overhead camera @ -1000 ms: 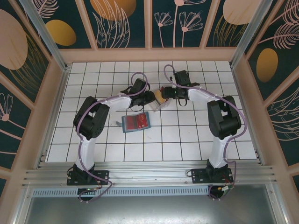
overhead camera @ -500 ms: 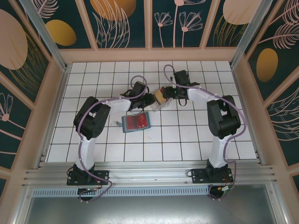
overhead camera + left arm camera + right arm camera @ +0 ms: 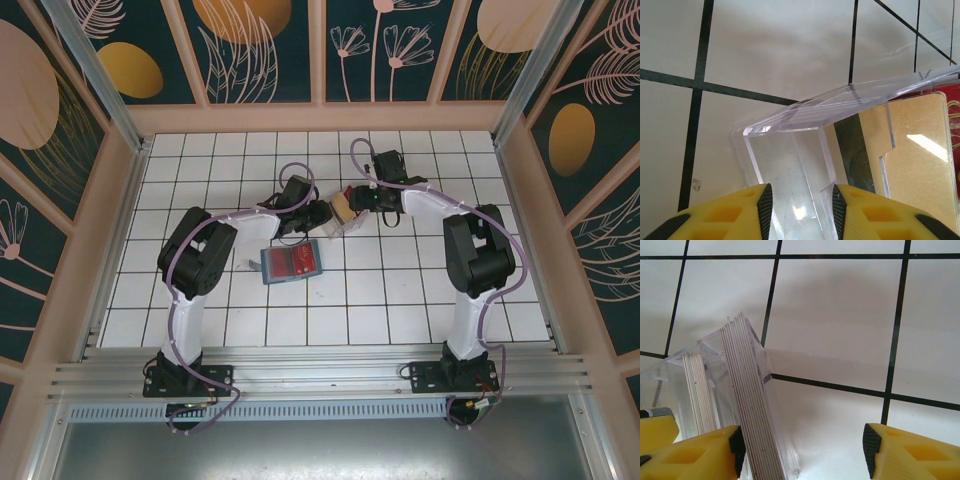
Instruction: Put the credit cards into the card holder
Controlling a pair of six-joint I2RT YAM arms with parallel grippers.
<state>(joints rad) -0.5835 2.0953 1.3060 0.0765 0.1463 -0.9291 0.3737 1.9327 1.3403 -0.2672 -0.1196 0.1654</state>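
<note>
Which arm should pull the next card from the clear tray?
Right. The right hand is open with the card stack just inside it. The left hand looks clamped on the clear tray, steadying it.

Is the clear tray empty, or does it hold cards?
It holds cards: the right wrist view shows stacks standing on edge inside the clear tray.

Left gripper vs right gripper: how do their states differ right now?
Left gripper has its jaws narrow, apparently clamped on a wall of the clear tray; right gripper has its jaws wide apart, gripping nothing. Between the left gripper's fingers is tray plastic; between the right gripper's is bare tile, with the card stack by one finger. Both have yellow fingers with black pads, at the tray.
</note>
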